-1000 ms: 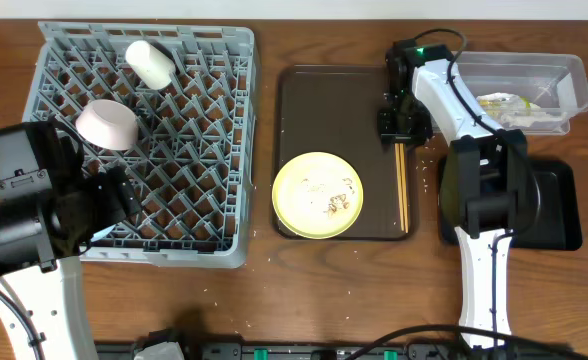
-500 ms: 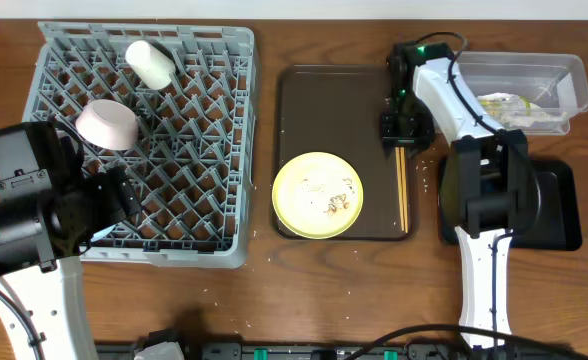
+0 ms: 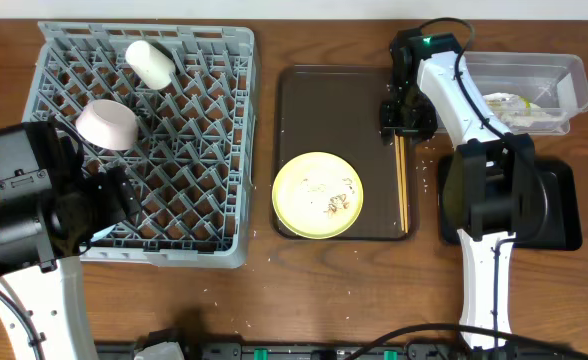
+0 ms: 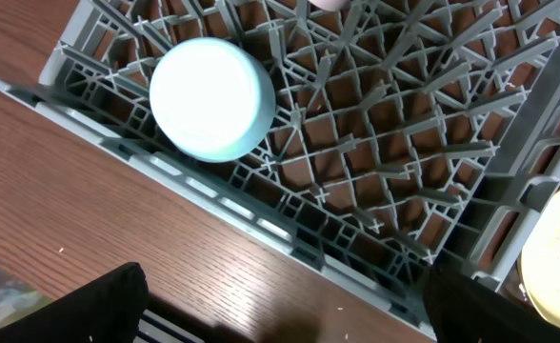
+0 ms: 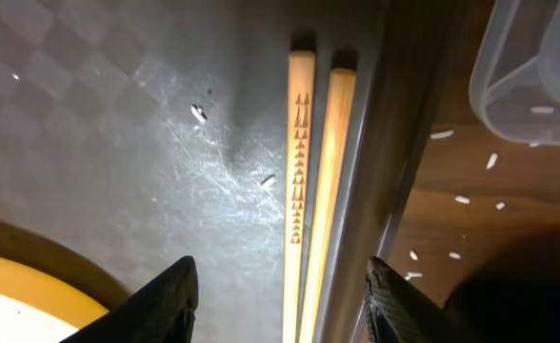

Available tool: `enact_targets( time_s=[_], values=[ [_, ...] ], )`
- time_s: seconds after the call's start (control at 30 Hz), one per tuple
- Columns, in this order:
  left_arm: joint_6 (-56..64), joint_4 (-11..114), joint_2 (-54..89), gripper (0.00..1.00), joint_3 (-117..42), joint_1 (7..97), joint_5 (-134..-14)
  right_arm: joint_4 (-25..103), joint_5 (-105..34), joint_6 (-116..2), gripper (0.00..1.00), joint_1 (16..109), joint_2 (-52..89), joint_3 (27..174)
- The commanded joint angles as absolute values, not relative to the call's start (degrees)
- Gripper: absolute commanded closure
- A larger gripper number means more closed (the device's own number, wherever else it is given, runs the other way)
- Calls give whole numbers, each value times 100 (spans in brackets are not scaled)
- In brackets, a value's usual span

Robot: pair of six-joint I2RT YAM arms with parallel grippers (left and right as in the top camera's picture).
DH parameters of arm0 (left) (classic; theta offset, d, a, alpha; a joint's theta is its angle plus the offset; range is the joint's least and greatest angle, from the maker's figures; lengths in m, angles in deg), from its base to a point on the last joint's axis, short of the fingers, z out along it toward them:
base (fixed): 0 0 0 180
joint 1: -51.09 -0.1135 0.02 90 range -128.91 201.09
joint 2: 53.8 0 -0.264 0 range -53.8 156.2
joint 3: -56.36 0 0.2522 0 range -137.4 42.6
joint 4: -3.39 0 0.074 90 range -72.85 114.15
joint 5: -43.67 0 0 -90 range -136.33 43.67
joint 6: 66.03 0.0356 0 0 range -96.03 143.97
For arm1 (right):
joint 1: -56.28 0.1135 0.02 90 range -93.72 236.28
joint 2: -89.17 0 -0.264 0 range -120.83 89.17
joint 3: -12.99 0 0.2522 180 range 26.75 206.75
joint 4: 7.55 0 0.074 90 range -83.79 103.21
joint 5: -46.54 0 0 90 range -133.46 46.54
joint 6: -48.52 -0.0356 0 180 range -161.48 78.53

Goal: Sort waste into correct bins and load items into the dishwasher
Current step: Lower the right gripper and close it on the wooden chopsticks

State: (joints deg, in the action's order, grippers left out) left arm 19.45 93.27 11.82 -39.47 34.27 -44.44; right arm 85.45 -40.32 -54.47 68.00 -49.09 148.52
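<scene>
My right gripper (image 5: 280,307) hangs open low over the top end of the wooden chopsticks (image 5: 313,191), which lie between its fingers untouched, on the brown tray's (image 3: 324,100) right edge. The pale yellow plate (image 3: 318,194) with rice crumbs (image 3: 336,203) sits on that tray. The clear tub (image 3: 566,72) holds a yellow-green wrapper (image 3: 509,105). The grey dish rack (image 3: 204,150) carries a white cup (image 3: 150,63), a white bowl (image 3: 107,124) and a light blue bowl (image 4: 211,97), upside down. My left gripper (image 4: 285,324) is wide open and empty over the rack.
The black tray (image 3: 559,205) lies at the right, partly under the right arm. Loose rice grains (image 5: 461,199) dot the wood between the brown tray and the tub, and a few grains (image 5: 199,112) lie on the tray floor.
The right gripper's jaws have spread wider around the chopsticks and the wrist has shifted slightly toward the back. The chopsticks stay flat on the tray. The left arm is still.
</scene>
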Motion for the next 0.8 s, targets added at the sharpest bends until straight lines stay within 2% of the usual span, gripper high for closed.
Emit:
enact_targets(
  time_s=[0.0,0.23,0.4,0.77],
  values=[
    [1895,9340,1169,7,-4052,3435,-4372,8479,-3934,-5469,46,6853,-4745,14819],
    [1895,9340,1167,7,-4052,3435,-4372,8329,-3868,-5471,53,6923,-4747,14734],
    [1895,9340,1169,7,-4052,3435,-4372,8180,-4076,-5626,61,6979,-4747,14592],
    [1895,9340,1169,7,-4052,3435,-4372,8075,-4255,-5641,59,6979,-4767,14511]
  ],
)
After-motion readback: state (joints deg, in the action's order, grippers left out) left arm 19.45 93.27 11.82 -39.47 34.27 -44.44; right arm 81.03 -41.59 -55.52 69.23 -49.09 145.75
